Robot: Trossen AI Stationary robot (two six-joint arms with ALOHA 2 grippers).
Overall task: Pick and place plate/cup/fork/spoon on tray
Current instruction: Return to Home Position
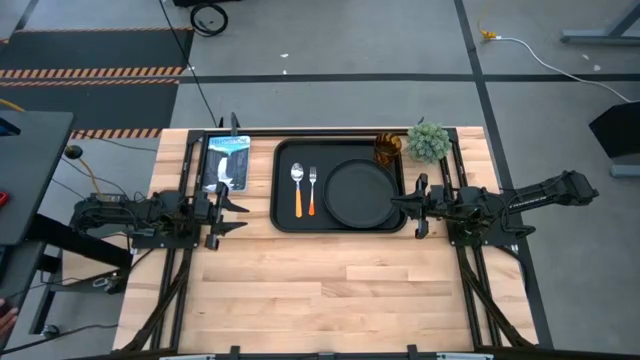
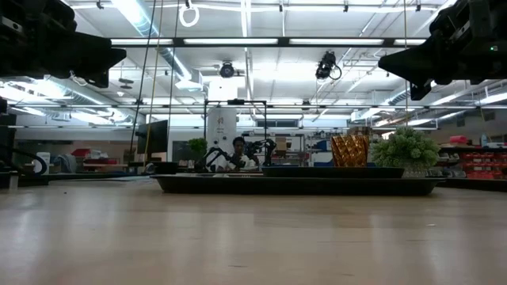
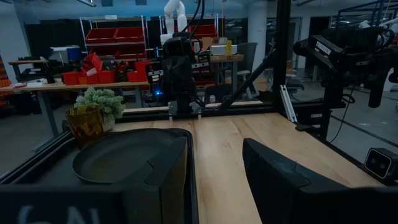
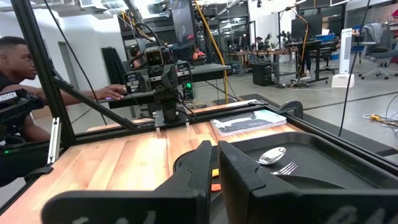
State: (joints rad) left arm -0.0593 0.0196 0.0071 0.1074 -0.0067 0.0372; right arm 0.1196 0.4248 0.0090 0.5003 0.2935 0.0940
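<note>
The black tray (image 1: 340, 226) lies at the table's far middle. On it lie the spoon (image 1: 297, 188), the fork (image 1: 311, 190) beside it, and the round black plate (image 1: 360, 193) on its right part. The amber cup (image 1: 388, 148) stands at the tray's far right corner; I cannot tell whether it is inside the rim. My left gripper (image 1: 240, 214) is open and empty, level above the table, left of the tray. My right gripper (image 1: 400, 203) is shut and empty over the tray's right rim, by the plate.
A small potted plant (image 1: 428, 142) stands right of the cup. A flat printed package (image 1: 226, 160) lies at the far left of the table. Bare wood stretches along the near half (image 1: 330, 290). A person (image 4: 15, 62) shows beyond the table's left side.
</note>
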